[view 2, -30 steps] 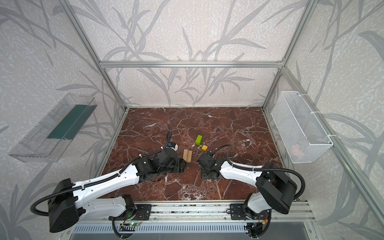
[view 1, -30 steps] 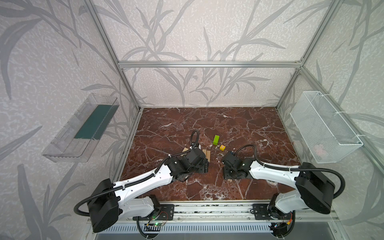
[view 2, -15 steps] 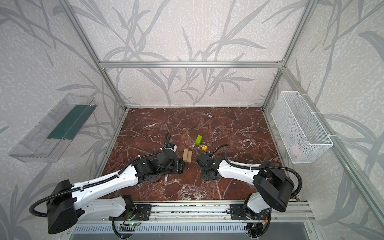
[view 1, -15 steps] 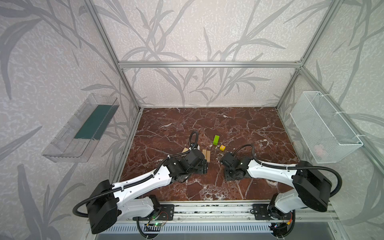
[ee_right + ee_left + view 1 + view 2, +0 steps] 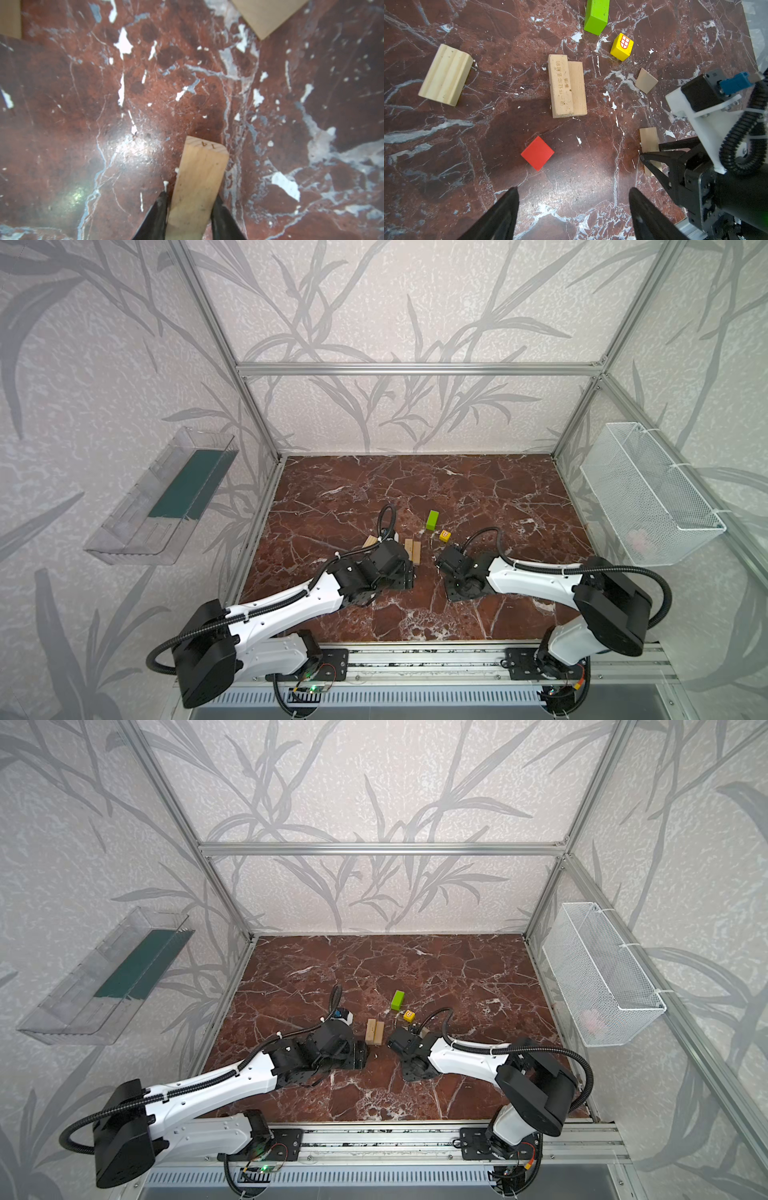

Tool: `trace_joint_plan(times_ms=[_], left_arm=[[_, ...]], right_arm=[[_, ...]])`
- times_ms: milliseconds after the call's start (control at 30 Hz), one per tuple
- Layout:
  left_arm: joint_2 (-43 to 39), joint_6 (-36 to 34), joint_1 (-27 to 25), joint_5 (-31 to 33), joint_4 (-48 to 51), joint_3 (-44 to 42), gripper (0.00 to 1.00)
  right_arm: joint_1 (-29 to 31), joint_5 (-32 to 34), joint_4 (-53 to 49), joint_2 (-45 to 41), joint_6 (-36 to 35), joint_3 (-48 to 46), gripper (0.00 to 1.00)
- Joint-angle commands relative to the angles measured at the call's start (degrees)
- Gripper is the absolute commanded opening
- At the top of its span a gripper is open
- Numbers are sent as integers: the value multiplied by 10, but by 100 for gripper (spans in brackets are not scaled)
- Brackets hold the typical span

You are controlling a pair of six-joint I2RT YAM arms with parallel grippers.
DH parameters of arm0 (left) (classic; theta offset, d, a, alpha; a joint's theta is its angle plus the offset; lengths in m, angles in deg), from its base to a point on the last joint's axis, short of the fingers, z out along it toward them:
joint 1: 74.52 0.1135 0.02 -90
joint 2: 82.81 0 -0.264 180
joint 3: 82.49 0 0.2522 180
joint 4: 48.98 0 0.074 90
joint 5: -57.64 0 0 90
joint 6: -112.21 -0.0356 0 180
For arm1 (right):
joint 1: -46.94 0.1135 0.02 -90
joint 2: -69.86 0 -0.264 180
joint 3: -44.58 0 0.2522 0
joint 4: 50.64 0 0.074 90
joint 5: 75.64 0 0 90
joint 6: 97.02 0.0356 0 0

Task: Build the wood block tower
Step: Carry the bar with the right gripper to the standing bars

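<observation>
The wood blocks lie loose on the marble floor and no tower is in view. Two pale planks (image 5: 566,86) (image 5: 412,551) lie side by side. Around them are a lime-green bar (image 5: 597,16) (image 5: 397,1000), a yellow cube (image 5: 622,46) (image 5: 409,1016), a red cube (image 5: 537,153), a ridged wood block (image 5: 445,74) and a small wood piece (image 5: 646,80). My right gripper (image 5: 190,197) (image 5: 652,158) is shut on another plank (image 5: 199,182), both fingers against its long sides. My left gripper (image 5: 574,207) hovers open just short of the red cube, holding nothing.
A clear plastic tray (image 5: 162,497) hangs on the left wall and a white wire basket (image 5: 648,493) on the right wall. Aluminium frame posts edge the floor. The two wrists sit close together near the front middle, with bare marble (image 5: 415,481) behind the blocks.
The right gripper's jaws have closed in onto the plank and that wrist has crept slightly left. The left arm has hardly moved.
</observation>
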Motion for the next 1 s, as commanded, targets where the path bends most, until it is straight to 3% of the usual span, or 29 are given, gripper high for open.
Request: trace_joint_plan(times_ms=[0, 500, 967], left_arm=[[-17, 9, 4, 10, -3, -6, 82], [-48, -11, 44, -13, 4, -9, 86], [-72, -33, 141, -72, 8, -21, 86]], right_arm=[[6, 6, -14, 7, -8, 8, 31], [7, 10, -28, -31, -1, 60, 23], [6, 35, -6, 75, 35, 202, 22]])
